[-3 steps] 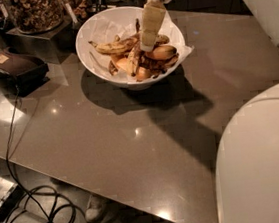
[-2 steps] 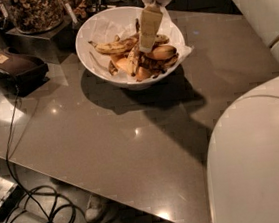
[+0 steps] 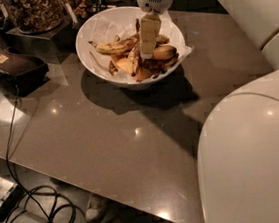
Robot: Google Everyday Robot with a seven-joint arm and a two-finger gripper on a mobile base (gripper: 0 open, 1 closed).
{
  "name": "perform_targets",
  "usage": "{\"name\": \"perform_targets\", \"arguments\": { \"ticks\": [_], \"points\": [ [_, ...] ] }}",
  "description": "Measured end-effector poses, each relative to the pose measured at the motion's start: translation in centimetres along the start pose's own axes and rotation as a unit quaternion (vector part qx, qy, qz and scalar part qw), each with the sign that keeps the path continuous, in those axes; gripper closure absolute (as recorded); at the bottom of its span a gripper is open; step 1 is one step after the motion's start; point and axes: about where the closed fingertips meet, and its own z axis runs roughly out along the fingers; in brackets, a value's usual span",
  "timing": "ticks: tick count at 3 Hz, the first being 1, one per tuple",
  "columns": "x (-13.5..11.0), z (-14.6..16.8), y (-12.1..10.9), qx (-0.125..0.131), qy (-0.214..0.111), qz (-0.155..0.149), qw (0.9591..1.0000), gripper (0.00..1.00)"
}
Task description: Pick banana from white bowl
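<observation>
Camera view: the gripper [image 3: 146, 51] hangs nose-down inside the white bowl [image 3: 95, 30], its tip among the fruit; whether it is wide, narrow or holding anything I cannot tell. The banana [image 3: 134, 59] leans just beside the tip, on its left as the camera sees it, dark stem up. This looks like the grasp step; next calls for a sure hold, then a straight lift clear of the rim

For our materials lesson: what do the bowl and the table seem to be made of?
Bowl: smooth white, likely ceramic or plastic. Table: polished grey-brown stone or laminate, showing light glints. Gripper, down inside the bowl: pale, plastic-looking.
</observation>
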Motion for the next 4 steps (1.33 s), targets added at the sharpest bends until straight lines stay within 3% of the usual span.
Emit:
{"name": "perform_targets", "arguments": {
  "ticks": [4],
  "points": [
    [1.3,2.6,-0.2,-0.011,0.029,-0.012,0.9994,0.33]
  ]
}}
